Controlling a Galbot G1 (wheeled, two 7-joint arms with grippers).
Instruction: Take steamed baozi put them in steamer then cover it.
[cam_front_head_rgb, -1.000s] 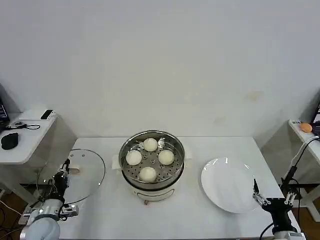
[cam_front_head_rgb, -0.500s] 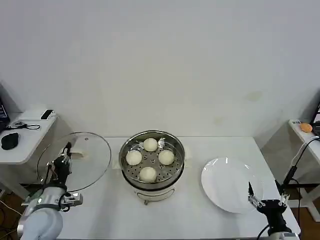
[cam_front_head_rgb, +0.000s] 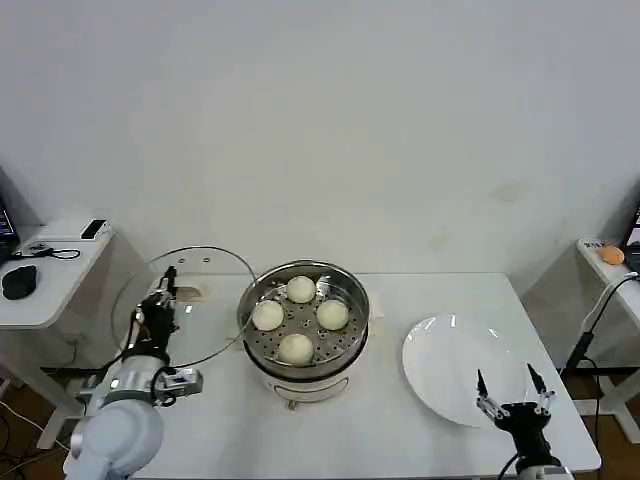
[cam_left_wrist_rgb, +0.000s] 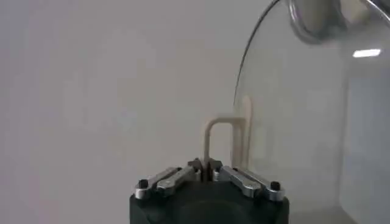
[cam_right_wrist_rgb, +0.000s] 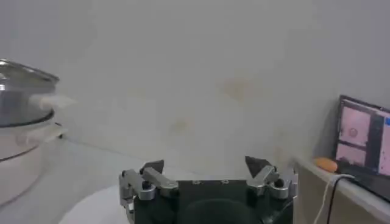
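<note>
The steamer (cam_front_head_rgb: 304, 365) stands mid-table, a shiny steel pot with several cream-white baozi (cam_front_head_rgb: 301, 289) on its perforated floor. My left gripper (cam_front_head_rgb: 168, 290) is shut on the pale handle (cam_front_head_rgb: 188, 293) of the round glass lid (cam_front_head_rgb: 205, 320). The lid hangs tilted above the table, its edge reaching the steamer's left rim. In the left wrist view the left gripper (cam_left_wrist_rgb: 206, 165) pinches the handle (cam_left_wrist_rgb: 226, 135), with the lid (cam_left_wrist_rgb: 304, 122) behind it. My right gripper (cam_front_head_rgb: 510, 392) is open and holds nothing at the table's front right, by the plate; the right wrist view shows the right gripper (cam_right_wrist_rgb: 207, 165) with jaws wide apart.
A flat white plate (cam_front_head_rgb: 455, 375) lies right of the steamer. A side table (cam_front_head_rgb: 55, 290) with a black mouse (cam_front_head_rgb: 19, 281) stands at the left. Another side table at the right edge carries an orange object (cam_front_head_rgb: 612, 255). The steamer (cam_right_wrist_rgb: 18, 134) shows at the left edge of the right wrist view.
The left gripper has lifted the glass lid off the table and carried it right, up to the steamer's left rim. The right gripper has moved slightly left, toward the plate.
</note>
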